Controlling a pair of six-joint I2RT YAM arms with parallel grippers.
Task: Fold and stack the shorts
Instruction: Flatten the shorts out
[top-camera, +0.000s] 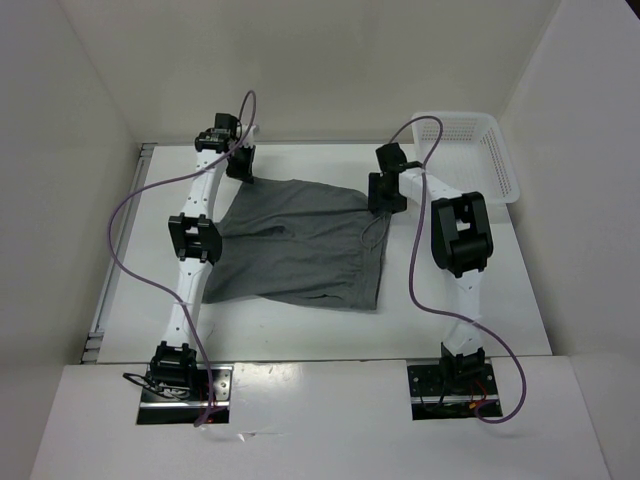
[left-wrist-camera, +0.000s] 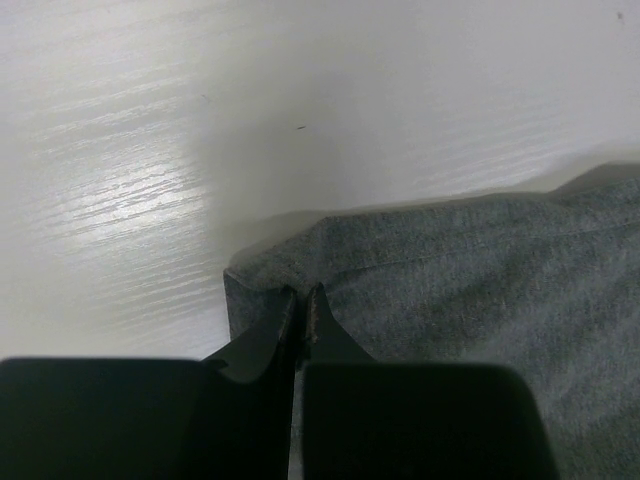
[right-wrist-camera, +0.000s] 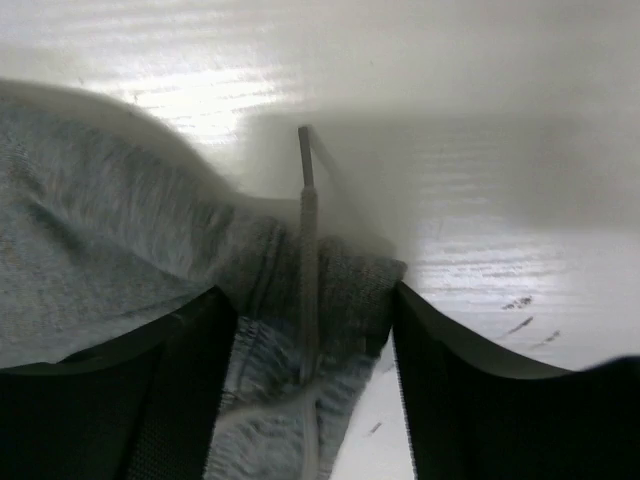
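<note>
Left claw (left-wrist-camera: 303, 300) pinching one pair of shorts (top-camera: 300, 240), right claw (right-wrist-camera: 310, 300) open astride them

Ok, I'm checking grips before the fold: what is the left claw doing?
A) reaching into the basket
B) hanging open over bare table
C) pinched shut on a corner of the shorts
C: the left claw has its tips pressed together on a corner of the shorts.

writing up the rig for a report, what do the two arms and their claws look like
The left arm and right arm share white links, black joint blocks and a loose purple cable each. The left claw and right claw are black, with two tapering fingers.
</note>
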